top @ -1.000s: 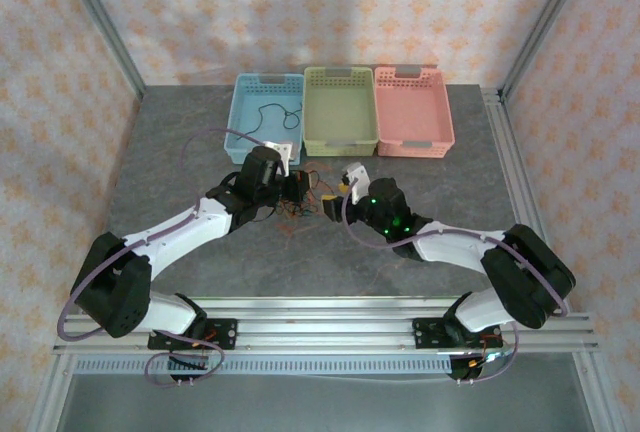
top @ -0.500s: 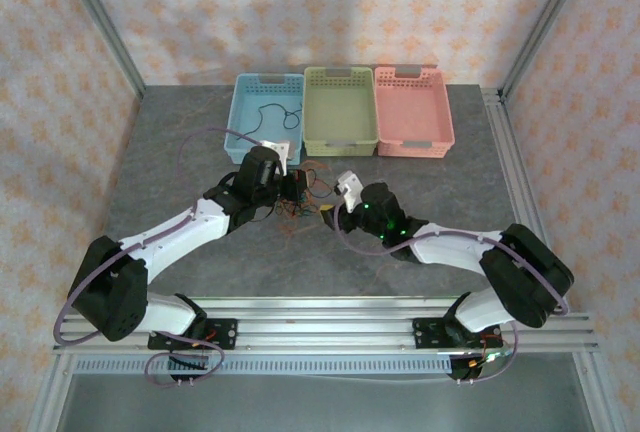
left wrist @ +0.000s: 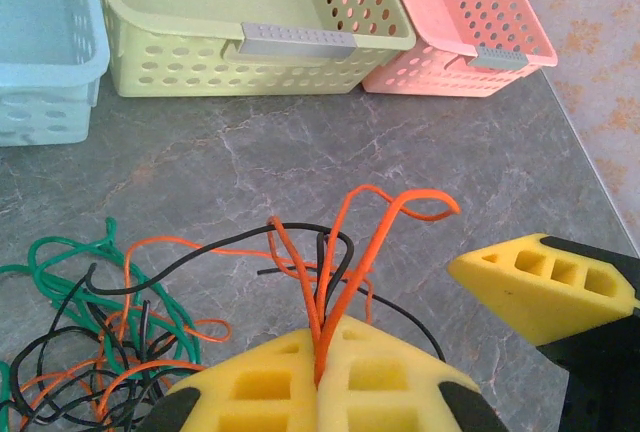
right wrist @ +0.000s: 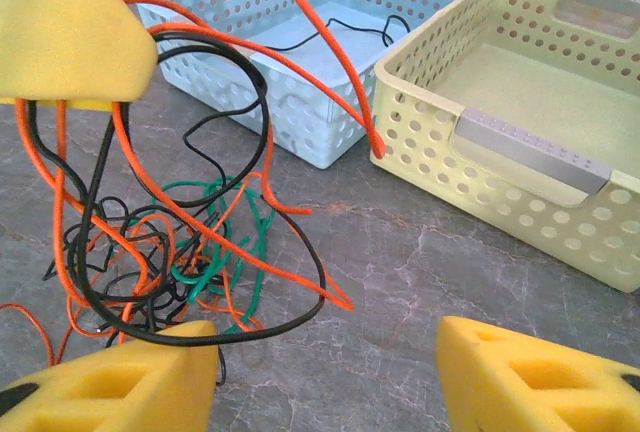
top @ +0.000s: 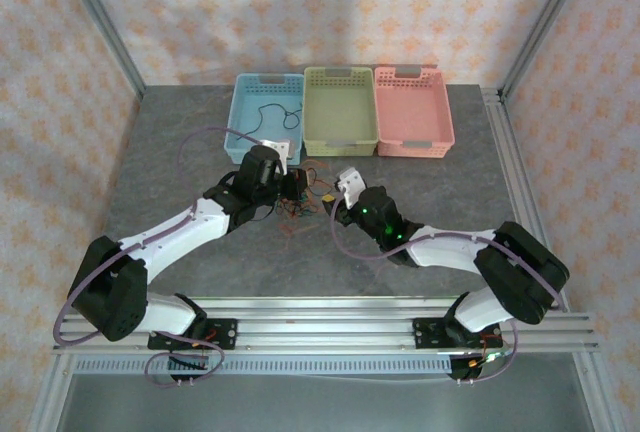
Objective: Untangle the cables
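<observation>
Just ahead of the open right end effector [right wrist: 325,372] lie the cables [right wrist: 200,262], strung upward to the left end effector [left wrist: 320,352], clamped on orange strands [left wrist: 290,265].

Black, orange and green cables [right wrist: 200,272] lie tangled together.

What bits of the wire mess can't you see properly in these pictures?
Left wrist view: the cables run off the bottom left edge, and the left gripper hides the bit it pinches.
Top view: the strands are too small to count, and the left gripper covers some.
Right wrist view: the green basket is cut off by the right edge.
</observation>
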You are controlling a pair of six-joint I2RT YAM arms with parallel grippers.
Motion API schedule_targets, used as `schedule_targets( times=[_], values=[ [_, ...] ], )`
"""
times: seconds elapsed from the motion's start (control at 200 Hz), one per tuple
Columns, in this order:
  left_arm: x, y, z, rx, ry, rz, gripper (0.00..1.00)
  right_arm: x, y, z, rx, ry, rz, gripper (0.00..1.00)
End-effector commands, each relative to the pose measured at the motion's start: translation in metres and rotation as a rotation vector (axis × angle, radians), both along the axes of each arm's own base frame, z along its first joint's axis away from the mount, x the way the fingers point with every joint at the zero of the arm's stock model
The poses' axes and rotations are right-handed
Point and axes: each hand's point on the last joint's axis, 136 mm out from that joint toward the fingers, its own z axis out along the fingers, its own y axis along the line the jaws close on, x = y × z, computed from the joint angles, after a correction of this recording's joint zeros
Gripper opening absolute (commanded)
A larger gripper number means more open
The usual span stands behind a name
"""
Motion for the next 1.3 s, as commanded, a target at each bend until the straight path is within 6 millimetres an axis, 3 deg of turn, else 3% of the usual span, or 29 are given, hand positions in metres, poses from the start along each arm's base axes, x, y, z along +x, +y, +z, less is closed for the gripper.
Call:
schedule_targets(
  times=[0.0,0.315,0.44,0.681,0.731,0.976,1.161,1.296],
  values=[
    [0.003,-0.007,0.007,0.01,-0.02,-0.021,0.0,0.001,0.008,0.003,-0.015,-0.02,0.023,0.59],
    [0.001,-0.011,0.005,0.024,-0.013,-0.035,0.0,0.006,0.01,-0.001,-0.029,-0.046,0.013,0.59],
    [0.002,-0.011,0.005,0.028,-0.012,-0.03,0.0,0.003,0.011,0.002,-0.015,-0.047,0.028,0.45],
    [0.003,-0.01,0.003,0.034,-0.009,-0.02,0.04,-0.005,0.014,0.007,0.014,-0.047,0.068,0.05],
    [0.004,-0.009,0.003,0.036,-0.009,-0.017,0.08,-0.004,0.013,0.008,0.016,-0.047,0.059,0.0],
    [0.003,-0.003,0.007,0.042,-0.026,0.004,0.56,-0.003,0.004,0.008,0.042,-0.027,0.008,0.0],
    [0.004,0.0,0.005,0.056,-0.024,0.023,0.69,0.006,-0.01,0.005,0.06,0.019,-0.068,0.0],
    [0.005,-0.001,0.002,0.055,-0.019,0.021,0.69,0.014,-0.024,0.006,0.157,0.074,-0.106,0.0]
  ],
)
